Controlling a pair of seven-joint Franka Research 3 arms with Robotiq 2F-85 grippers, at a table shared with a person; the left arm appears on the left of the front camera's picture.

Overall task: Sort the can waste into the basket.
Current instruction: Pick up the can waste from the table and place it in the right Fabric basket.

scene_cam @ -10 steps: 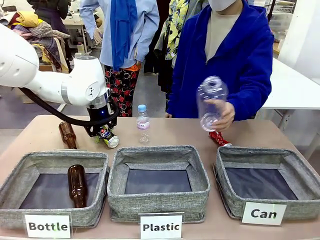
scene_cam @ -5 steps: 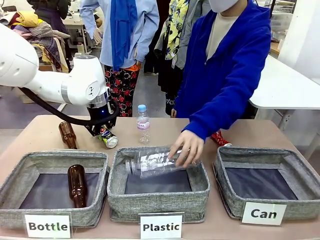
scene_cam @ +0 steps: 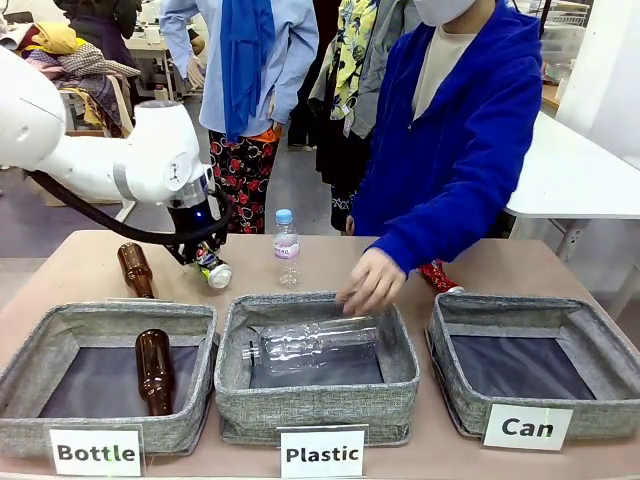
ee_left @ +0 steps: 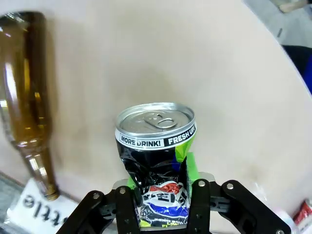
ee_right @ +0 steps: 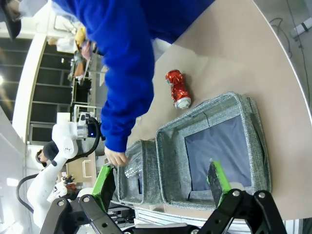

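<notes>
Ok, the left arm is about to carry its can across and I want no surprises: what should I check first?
1. Dark can clamped in left hand: ok.
2. Can lifted off the table: cannot tell.
3. Can basket has room: ok.
4. Route across free: not ok, person's hand is over the Plastic basket far rim.
5. Right hand open: ok.
6. Red can out of the route, behind the Can basket: ok.

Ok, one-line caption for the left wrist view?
Left gripper shut on a dented dark can, a brown glass bottle lying on the tan table beside it.
</notes>
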